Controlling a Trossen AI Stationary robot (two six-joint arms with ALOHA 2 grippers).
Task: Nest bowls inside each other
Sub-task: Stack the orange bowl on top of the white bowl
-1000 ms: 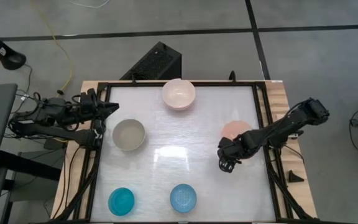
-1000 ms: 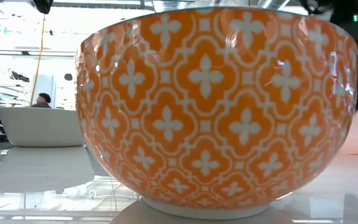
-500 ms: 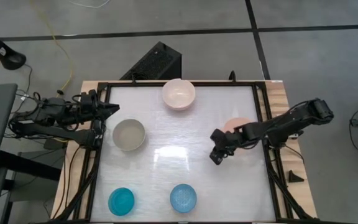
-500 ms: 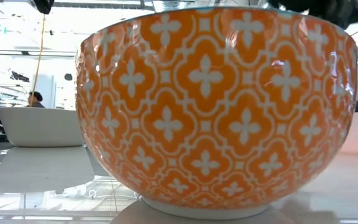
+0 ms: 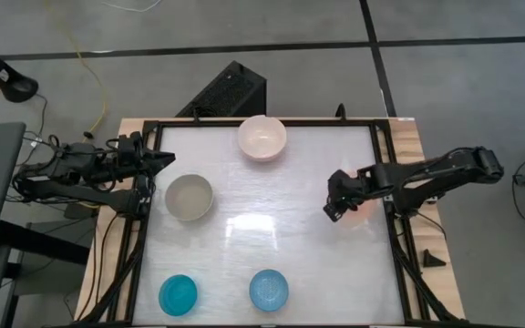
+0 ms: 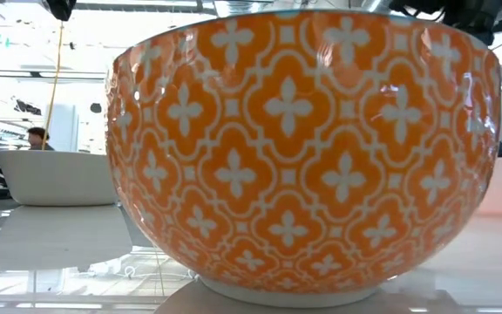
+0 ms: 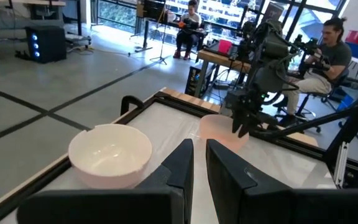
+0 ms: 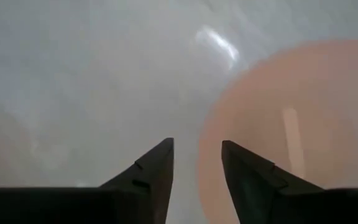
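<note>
Five bowls rest on their bases on the white table. The pale pink-white one stands at the far edge, the grey-beige at the left, the turquoise and the light blue near the front. The salmon pink bowl at the right is mostly covered by my right arm. My right gripper hovers open over this bowl's left rim, pointing steeply down, one finger over the table and one over the bowl, touching nothing. My left gripper waits shut and level at the table's left edge.
An orange patterned bowl stands right before the low camera and fills that view. A black box lies on the floor beyond the far edge. People sit at desks beyond the table's right side. A black frame rims the table.
My right gripper has swung from the table's near right part, first a little toward the left, then toward the far edge and up, and now stands over the salmon pink bowl, covering most of it. The bowls have kept their places.
</note>
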